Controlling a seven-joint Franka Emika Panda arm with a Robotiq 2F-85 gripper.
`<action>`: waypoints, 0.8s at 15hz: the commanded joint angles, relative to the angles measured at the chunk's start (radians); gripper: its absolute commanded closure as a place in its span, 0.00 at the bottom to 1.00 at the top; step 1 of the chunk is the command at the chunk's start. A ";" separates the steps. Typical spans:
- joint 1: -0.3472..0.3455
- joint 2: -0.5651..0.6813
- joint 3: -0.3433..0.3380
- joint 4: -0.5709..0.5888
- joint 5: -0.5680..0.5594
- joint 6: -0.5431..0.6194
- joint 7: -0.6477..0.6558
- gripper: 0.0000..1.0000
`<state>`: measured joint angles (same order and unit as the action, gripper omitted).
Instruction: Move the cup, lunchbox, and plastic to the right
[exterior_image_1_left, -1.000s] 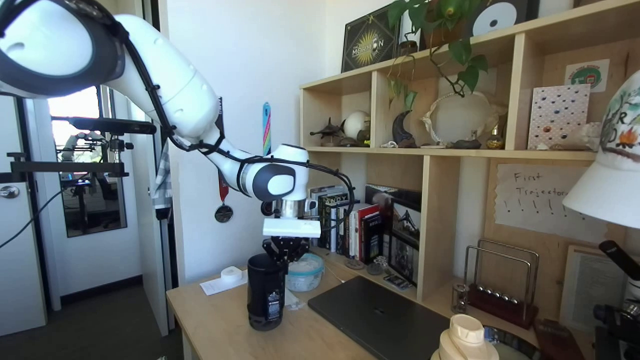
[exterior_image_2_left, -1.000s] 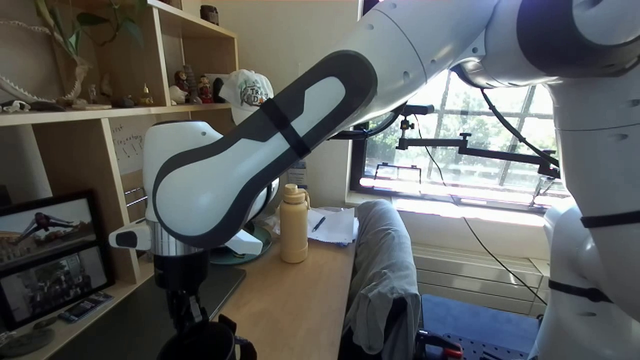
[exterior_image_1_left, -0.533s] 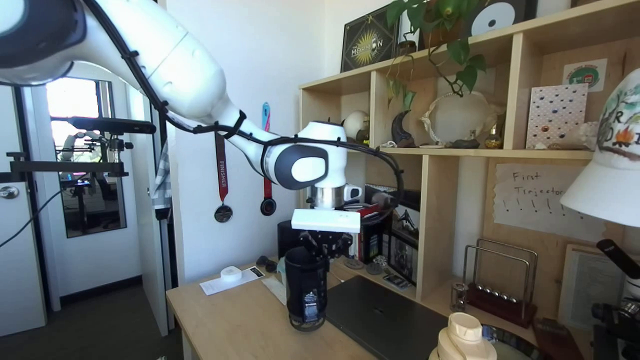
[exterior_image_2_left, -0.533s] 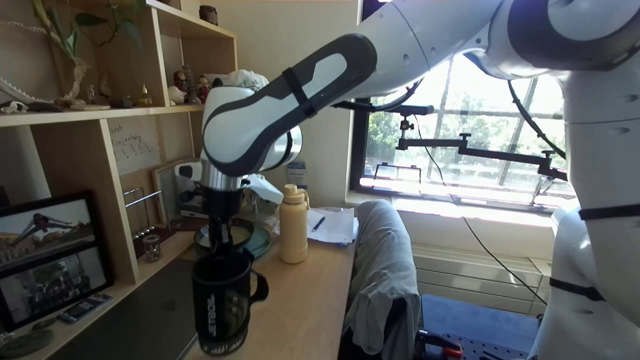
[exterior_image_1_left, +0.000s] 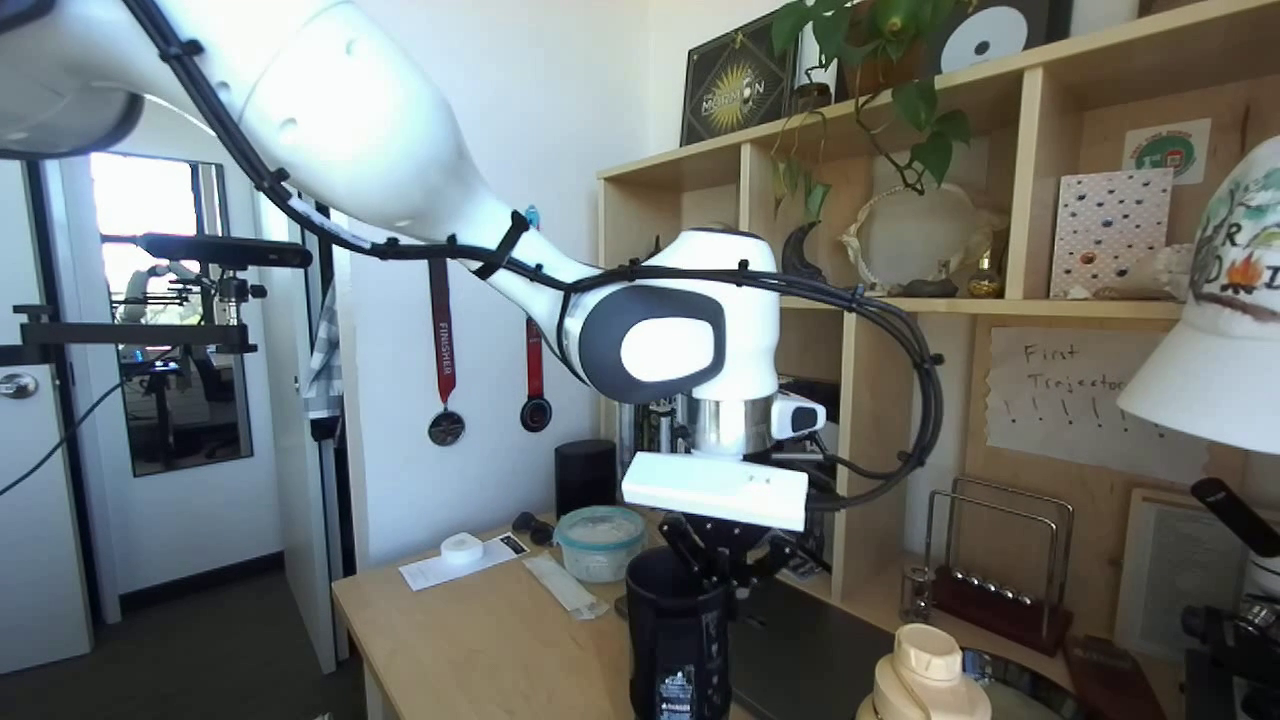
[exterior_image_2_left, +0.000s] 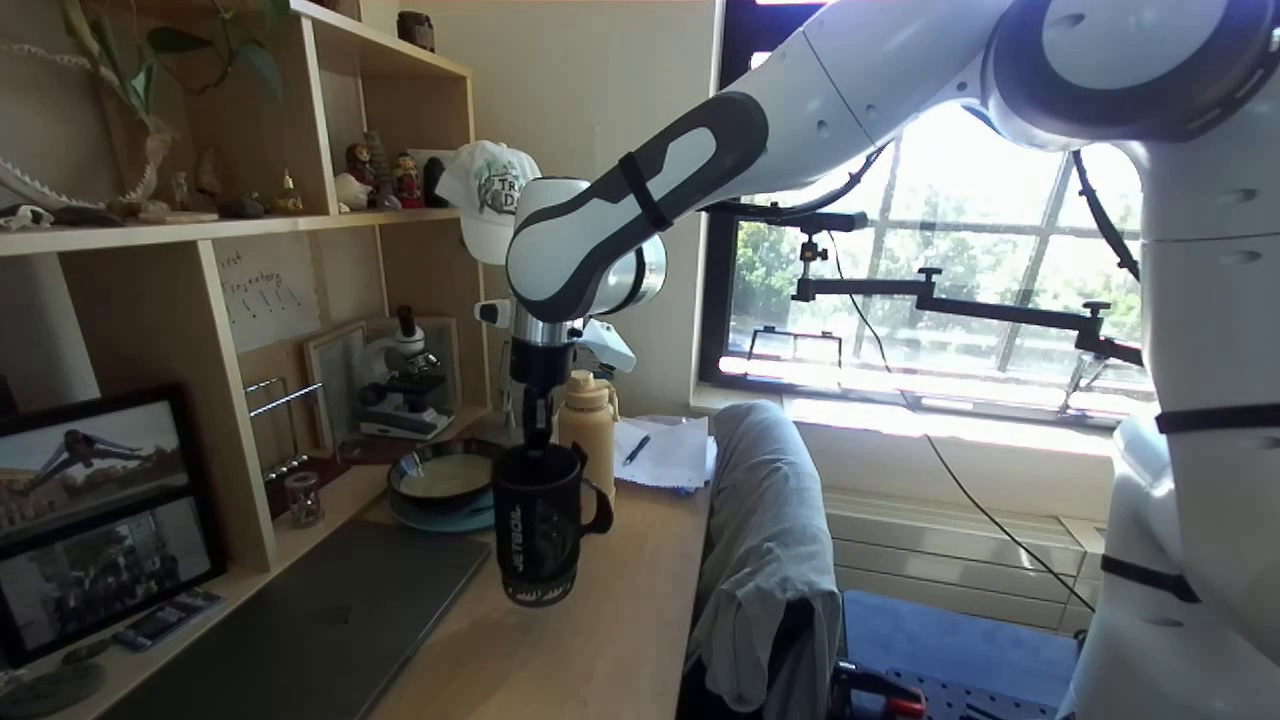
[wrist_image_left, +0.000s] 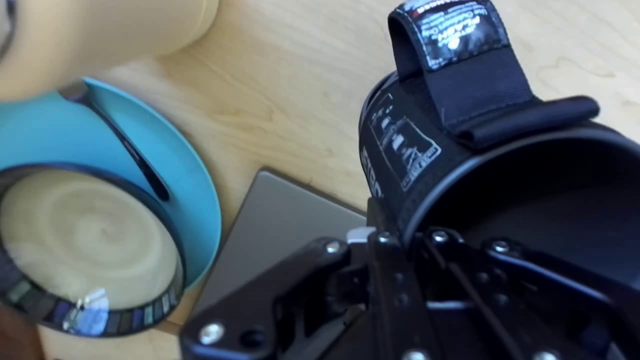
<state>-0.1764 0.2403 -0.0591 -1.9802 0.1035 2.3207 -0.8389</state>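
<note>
My gripper (wrist_image_left: 407, 230) is shut on the rim of the dark cup (wrist_image_left: 435, 145), one finger outside the wall and one inside. In an exterior view the cup (exterior_image_2_left: 540, 530) hangs nearly upright and seems a little above the table, its handle facing the chair side. Its base is cut off in an exterior view where the cup (exterior_image_1_left: 682, 640) sits low in the picture. Farther back on the table stands the round pale blue lunchbox (exterior_image_1_left: 600, 545) with its lid on. A flat, clear plastic packet (exterior_image_1_left: 567, 588) lies beside it. Neither shows in the wrist view.
A cream bottle (exterior_image_2_left: 588, 450) stands close behind the cup. Near it, a bowl (wrist_image_left: 90, 235) rests on a blue plate (wrist_image_left: 200, 210). The closed dark laptop (exterior_image_2_left: 330, 620) lies along the shelf (exterior_image_1_left: 850, 450). A cloth-draped chair (exterior_image_2_left: 770, 540) flanks the table edge.
Holding the cup, my arm has swung to the right in both exterior views, away from the lunchbox and toward the cream bottle. The lunchbox and plastic packet have come into clear sight.
</note>
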 joint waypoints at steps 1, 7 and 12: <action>-0.023 -0.060 -0.044 -0.104 -0.037 0.013 0.086 0.92; -0.063 -0.077 -0.097 -0.187 -0.040 0.020 0.156 0.92; -0.065 -0.090 -0.104 -0.228 -0.043 0.070 0.230 0.93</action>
<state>-0.2456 0.2033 -0.1630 -2.1478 0.0828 2.3386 -0.6752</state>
